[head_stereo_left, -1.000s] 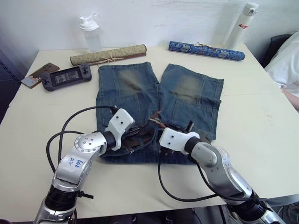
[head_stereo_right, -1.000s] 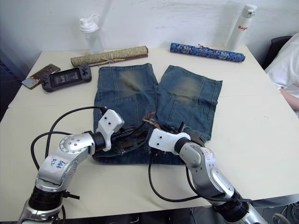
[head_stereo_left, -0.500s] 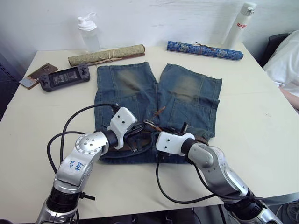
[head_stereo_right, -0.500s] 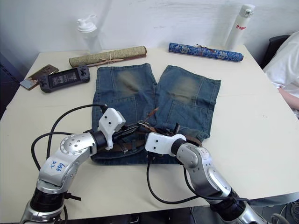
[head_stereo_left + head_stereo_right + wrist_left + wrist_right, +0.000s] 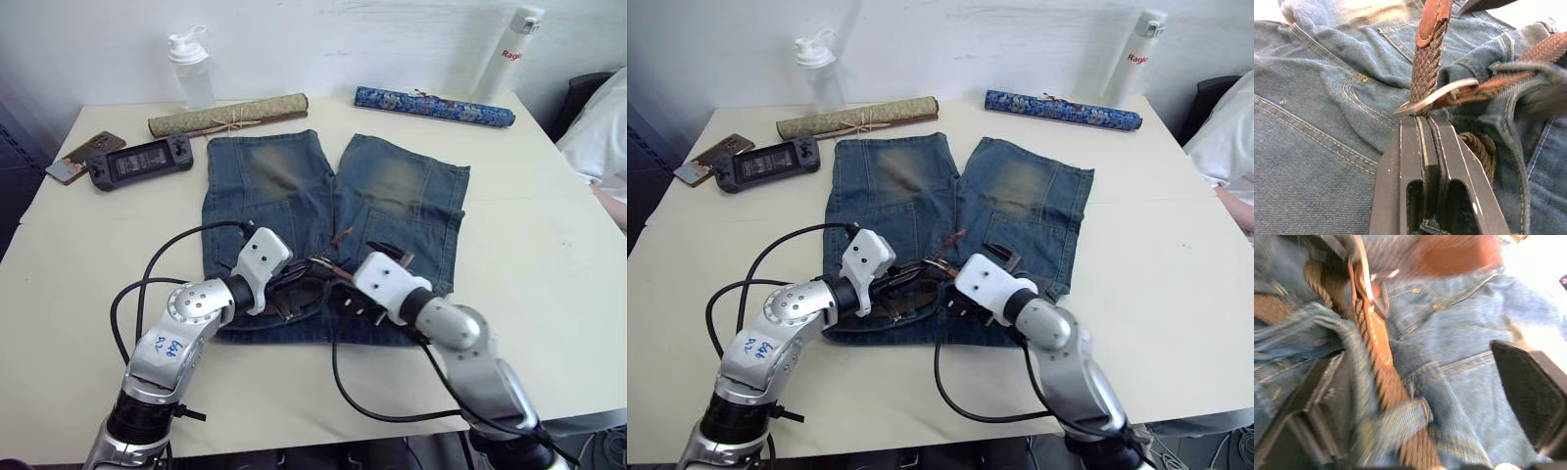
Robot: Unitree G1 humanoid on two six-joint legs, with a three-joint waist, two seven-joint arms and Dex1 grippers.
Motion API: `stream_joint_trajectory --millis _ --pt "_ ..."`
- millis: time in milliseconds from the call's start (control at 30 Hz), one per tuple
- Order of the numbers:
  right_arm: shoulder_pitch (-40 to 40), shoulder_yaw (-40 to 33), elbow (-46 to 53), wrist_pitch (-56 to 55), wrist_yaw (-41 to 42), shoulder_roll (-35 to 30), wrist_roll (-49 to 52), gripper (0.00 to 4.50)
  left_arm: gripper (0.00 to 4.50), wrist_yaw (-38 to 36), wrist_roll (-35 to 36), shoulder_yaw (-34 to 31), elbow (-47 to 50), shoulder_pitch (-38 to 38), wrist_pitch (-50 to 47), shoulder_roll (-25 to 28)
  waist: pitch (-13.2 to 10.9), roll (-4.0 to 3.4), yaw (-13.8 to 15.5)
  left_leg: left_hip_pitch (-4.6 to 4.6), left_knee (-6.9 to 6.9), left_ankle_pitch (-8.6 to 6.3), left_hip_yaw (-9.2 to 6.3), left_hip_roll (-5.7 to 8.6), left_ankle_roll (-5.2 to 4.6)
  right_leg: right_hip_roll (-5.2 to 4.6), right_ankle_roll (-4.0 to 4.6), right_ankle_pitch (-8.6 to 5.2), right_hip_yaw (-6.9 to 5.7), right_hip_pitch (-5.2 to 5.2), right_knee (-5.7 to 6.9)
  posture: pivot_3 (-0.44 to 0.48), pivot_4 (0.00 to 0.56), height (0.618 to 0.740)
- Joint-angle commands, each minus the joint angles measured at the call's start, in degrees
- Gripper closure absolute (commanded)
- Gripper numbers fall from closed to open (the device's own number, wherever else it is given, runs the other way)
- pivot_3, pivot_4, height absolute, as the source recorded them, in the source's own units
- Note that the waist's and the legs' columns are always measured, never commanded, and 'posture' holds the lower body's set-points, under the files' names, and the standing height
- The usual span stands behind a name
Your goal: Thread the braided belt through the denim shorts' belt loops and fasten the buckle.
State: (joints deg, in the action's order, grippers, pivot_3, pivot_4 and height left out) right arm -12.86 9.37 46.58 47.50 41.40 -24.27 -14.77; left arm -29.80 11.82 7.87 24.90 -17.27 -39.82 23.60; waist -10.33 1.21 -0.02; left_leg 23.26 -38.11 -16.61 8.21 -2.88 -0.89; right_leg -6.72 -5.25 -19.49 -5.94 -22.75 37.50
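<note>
The denim shorts [image 5: 294,186] lie flat mid-table, waistband toward me. The braided belt [image 5: 1425,73] runs along the waistband, and its strap passes through the silver buckle [image 5: 1442,94]. The tan tip [image 5: 340,238] sticks up over the shorts. My left gripper [image 5: 1422,120] is shut on the braided strap just below the buckle, and it sits at the waistband's middle [image 5: 294,286]. My right gripper [image 5: 351,277] hovers just right of it, jaws wide open with the belt between them. In its wrist view the belt's braided part runs under a belt loop [image 5: 1400,417] between the spread fingers [image 5: 1317,396].
At the table's far edge stand a clear shaker bottle [image 5: 188,69] and a white flask [image 5: 509,49], with a tan rolled mat [image 5: 227,116] and a blue patterned roll [image 5: 433,105]. A game console [image 5: 139,162] and phone [image 5: 83,155] lie far left. A person [image 5: 600,132] sits at right.
My right gripper has opened wide and drawn back a little to the right from the belt. The left gripper stays shut on the strap at the same spot.
</note>
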Motion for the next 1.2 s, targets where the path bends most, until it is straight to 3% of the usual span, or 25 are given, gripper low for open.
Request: stream_joint_trajectory --millis 33,167,267,400,867,967,1200 --pt "-3.7 -4.8 5.4 1.1 3.9 -2.8 5.7 0.07 4.5 -0.7 0.1 0.9 0.0 -0.7 2.1 -0.3 0.0 0.0 -0.1 0.0 0.0 0.0 0.0 0.0 0.0 0.0 0.0 0.0 0.0 0.0 -0.01 0.0 0.15 0.717" --pt "-9.6 -5.5 2.8 -2.1 4.5 -5.9 8.9 0.07 4.5 -0.7 -0.1 1.4 -0.6 -0.9 3.2 -0.6 0.0 -0.03 -0.1 -0.04 -0.01 0.0 -0.01 -0.01 -0.01 0.01 0.0 0.0 -0.01 0.03 -0.04 0.0 0.15 0.717" --pt "-11.5 -0.1 -5.7 -16.0 2.1 -12.9 2.0 0.07 4.5 -0.6 -0.4 1.7 -0.7 -1.3 4.1 -0.8 0.0 -0.03 0.0 -0.03 0.02 0.0 -0.03 0.01 -0.01 -0.01 0.0 0.0 -0.04 0.06 -0.06 0.0 0.15 0.717" --pt "-12.6 5.5 -14.1 -29.4 -0.3 -16.8 -3.7 0.07 4.5 -0.5 -1.2 2.0 -0.9 -1.2 6.3 -0.7 0.0 -0.02 -0.1 -0.04 -0.04 -0.02 0.04 0.08 -0.08 -0.08 -0.03 0.02 -0.02 0.09 -0.11 0.0 0.15 0.717" --pt "-14.3 8.9 -24.2 -43.1 -2.2 -14.6 -9.9 0.07 4.5 -1.8 -3.9 3.3 -0.6 -0.6 10.5 0.9 0.0 -0.02 0.0 -0.05 -0.07 0.0 0.03 0.03 -0.06 -0.05 -0.03 0.02 -0.03 0.1 -0.08 0.0 0.15 0.717" --pt "-14.2 9.2 -24.5 -43.7 -1.7 -14.0 -10.2 0.81 4.5 -1.9 -4.6 3.6 -0.7 -0.8 11.3 1.3 0.0 -0.03 -0.1 -0.05 -0.07 0.0 0.04 0.01 -0.06 -0.04 -0.03 0.02 -0.03 0.1 -0.08 0.0 0.15 0.717" --pt "-13.0 9.9 -23.9 -43.5 -0.8 -12.3 -10.7 4.1 4.5 -1.8 -5.5 3.7 -0.7 -0.7 12.4 1.3 0.0 -0.03 0.0 -0.05 -0.08 0.0 0.03 0.01 -0.06 -0.04 -0.03 0.02 -0.03 0.1 -0.07 0.0 0.15 0.717"
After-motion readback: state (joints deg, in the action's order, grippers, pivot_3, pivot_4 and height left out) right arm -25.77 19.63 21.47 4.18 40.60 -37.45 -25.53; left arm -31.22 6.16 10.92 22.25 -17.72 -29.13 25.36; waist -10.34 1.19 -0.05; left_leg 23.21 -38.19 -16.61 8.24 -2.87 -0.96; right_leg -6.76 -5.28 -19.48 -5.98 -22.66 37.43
